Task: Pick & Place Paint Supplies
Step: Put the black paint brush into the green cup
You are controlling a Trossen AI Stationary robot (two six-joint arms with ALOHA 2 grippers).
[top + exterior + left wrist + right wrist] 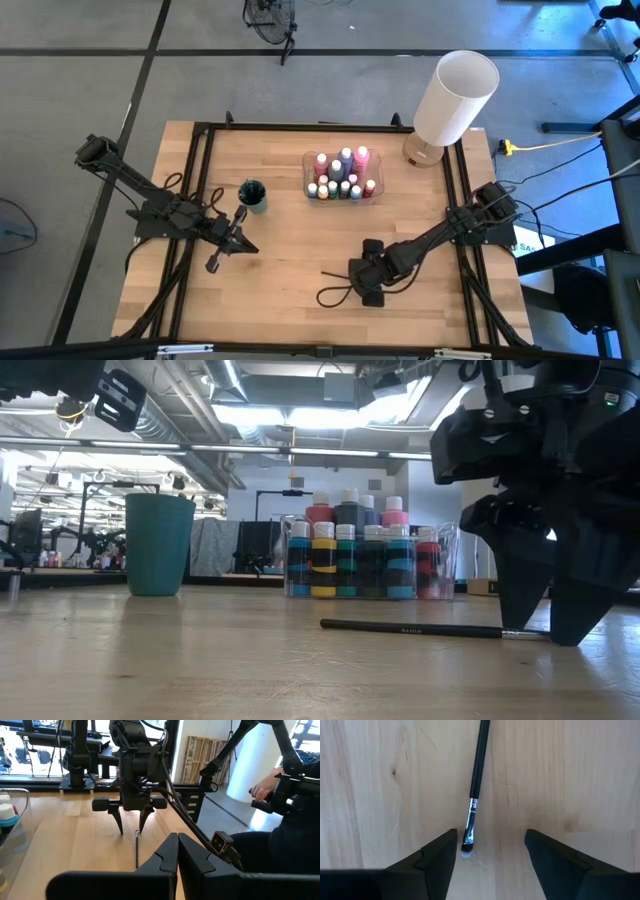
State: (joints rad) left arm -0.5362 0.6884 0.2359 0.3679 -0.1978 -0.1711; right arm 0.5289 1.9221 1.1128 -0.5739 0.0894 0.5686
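Left gripper [243, 245] hangs near the table's [280, 290] left edge, fingers pressed together, empty, just short of the cup [252, 195]. Bare wood runs from there to mid-table. Bottles [341, 175] sit in a clear tray toward the far edge. Right gripper [368, 290], near the front edge, stands spread astride the brush [476, 780] tip, holding nothing.

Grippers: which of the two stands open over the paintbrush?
The right gripper, low at the table's front, fingers spread around the paintbrush tip. The left gripper is shut, away near the teal cup.
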